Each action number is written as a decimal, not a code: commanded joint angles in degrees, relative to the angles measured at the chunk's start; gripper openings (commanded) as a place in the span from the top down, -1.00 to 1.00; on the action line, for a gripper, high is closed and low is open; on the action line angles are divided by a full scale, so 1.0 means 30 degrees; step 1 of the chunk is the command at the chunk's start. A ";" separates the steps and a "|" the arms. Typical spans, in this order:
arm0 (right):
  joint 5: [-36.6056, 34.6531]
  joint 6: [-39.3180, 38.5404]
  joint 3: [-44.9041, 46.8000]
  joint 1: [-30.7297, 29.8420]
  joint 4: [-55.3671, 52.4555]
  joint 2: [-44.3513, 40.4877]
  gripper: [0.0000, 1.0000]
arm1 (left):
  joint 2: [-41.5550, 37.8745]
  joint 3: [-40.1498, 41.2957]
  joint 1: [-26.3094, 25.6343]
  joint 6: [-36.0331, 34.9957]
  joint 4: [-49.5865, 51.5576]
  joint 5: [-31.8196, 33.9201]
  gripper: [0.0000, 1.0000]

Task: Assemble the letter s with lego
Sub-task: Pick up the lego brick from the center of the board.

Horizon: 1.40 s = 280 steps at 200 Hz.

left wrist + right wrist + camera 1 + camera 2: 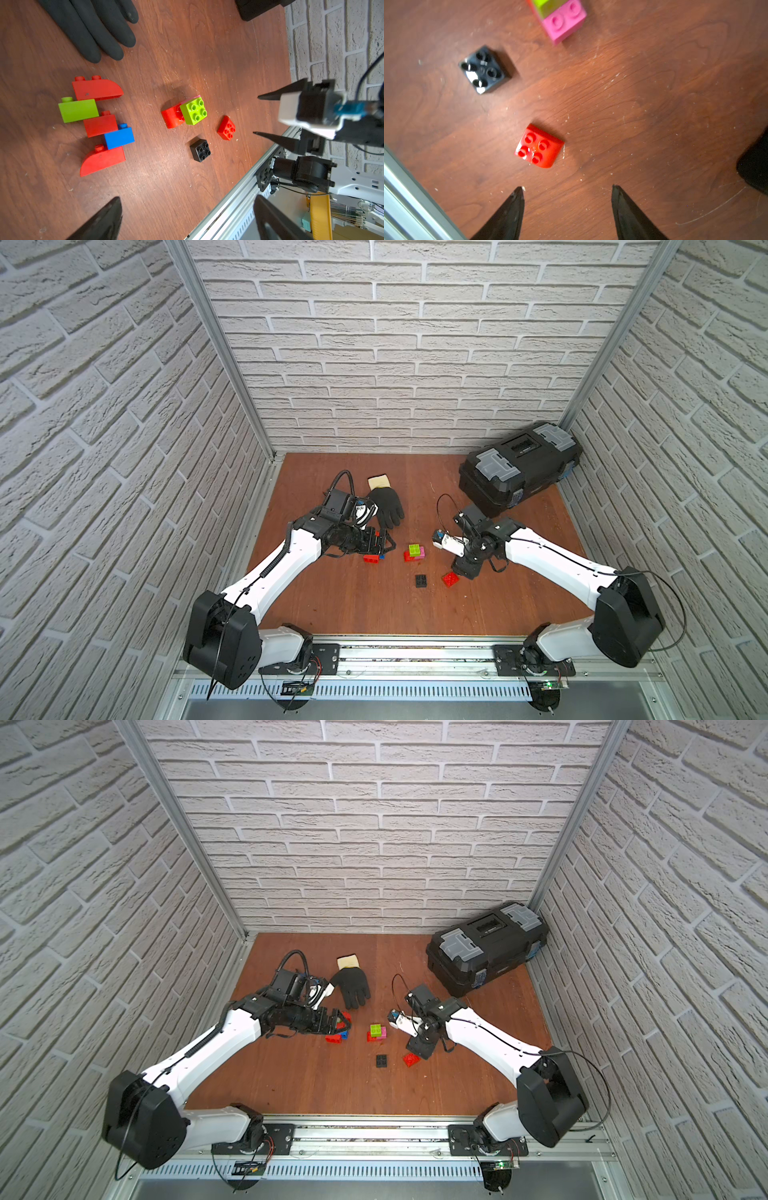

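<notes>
In the left wrist view a row of lego lies on its side: a curved red brick (96, 89), a lime green one (78, 110), a red one (100, 125), a blue one (118, 137) and another curved red one (102, 160). My left gripper (187, 199) hovers over this row (371, 558), open and empty. Mid-table stands a lime green brick (414, 549) on a pink brick (563, 21), against a red one (172, 116). A black brick (422, 581) and a small red brick (450, 579) lie nearer the front. My right gripper (567, 187) is open, just short of the small red brick (539, 146).
A black work glove (384, 502) lies behind the left gripper. A black toolbox (519, 472) fills the back right corner. Brick-pattern walls close three sides, and an aluminium rail (415, 651) runs along the front edge of the wooden table (353, 605).
</notes>
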<state>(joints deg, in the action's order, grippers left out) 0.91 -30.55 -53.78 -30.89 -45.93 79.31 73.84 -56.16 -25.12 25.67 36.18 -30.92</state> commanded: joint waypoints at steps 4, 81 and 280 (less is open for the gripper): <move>-0.0316 -0.5424 0.2539 0.0074 0.2416 -0.1949 -0.38 | -0.0187 -0.0383 0.0173 -0.0522 0.0089 -0.0058 -0.96; 0.1363 -0.9110 0.3692 0.0044 0.4794 -0.1041 -0.38 | 0.0073 -0.0258 0.0407 -0.0558 -0.0037 -0.0081 -0.96; 0.2487 -0.9950 0.1940 -0.1355 0.5008 0.3254 0.34 | -0.0101 -0.0388 0.0509 -0.0760 0.0567 0.0267 -0.96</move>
<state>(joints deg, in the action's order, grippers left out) 7.38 -60.45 -46.61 -34.28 -30.89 88.86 73.87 -56.16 -24.03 24.47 37.36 -30.63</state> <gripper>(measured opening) 0.361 0.982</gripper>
